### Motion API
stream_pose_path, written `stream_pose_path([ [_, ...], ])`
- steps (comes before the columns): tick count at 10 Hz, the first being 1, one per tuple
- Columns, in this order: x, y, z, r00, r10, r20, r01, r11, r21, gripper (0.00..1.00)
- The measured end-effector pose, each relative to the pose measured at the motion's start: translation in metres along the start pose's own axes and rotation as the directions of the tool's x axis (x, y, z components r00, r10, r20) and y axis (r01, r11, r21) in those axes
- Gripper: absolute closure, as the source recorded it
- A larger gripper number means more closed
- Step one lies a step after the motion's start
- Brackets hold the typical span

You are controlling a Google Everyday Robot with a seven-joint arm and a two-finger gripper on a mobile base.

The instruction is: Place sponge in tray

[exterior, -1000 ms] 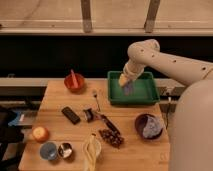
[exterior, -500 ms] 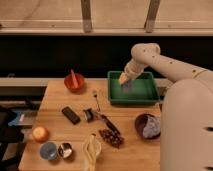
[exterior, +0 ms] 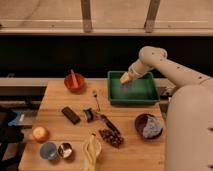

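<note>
A green tray (exterior: 133, 95) stands at the back right of the wooden table. My gripper (exterior: 125, 80) hangs over the tray's back left part, well above its floor. Yellowish fingers show at the gripper's tip. The white arm reaches down to it from the right.
A red bowl with a utensil (exterior: 74, 82) stands at the back left. A black remote (exterior: 70, 115), a fork (exterior: 96, 99), dark utensils (exterior: 102, 120), a purple bowl (exterior: 148, 126), a banana (exterior: 91, 149), an orange (exterior: 39, 133) and two small cups (exterior: 56, 150) lie on the table.
The arm has drawn back to the right and the gripper has come down slightly over the tray's back left corner.
</note>
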Motion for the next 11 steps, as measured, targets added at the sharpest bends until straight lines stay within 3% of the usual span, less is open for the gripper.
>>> stream_pose_path([
  [1,0.006,-0.004,0.011,1.0,0.012,-0.01,-0.012,1.0,-0.015,0.25],
  [2,0.009,-0.008,0.016,1.0,0.022,-0.02,-0.023,0.999,-0.024,0.2],
  [8,0.027,-0.013,0.043,0.992,0.058,-0.116,-0.062,0.997,-0.035,0.2],
  [10,0.028,-0.014,0.041,0.992,0.06,-0.111,-0.064,0.998,-0.025,0.2],
  [11,0.024,-0.013,0.033,0.995,0.053,-0.09,-0.054,0.998,-0.012,0.2],
])
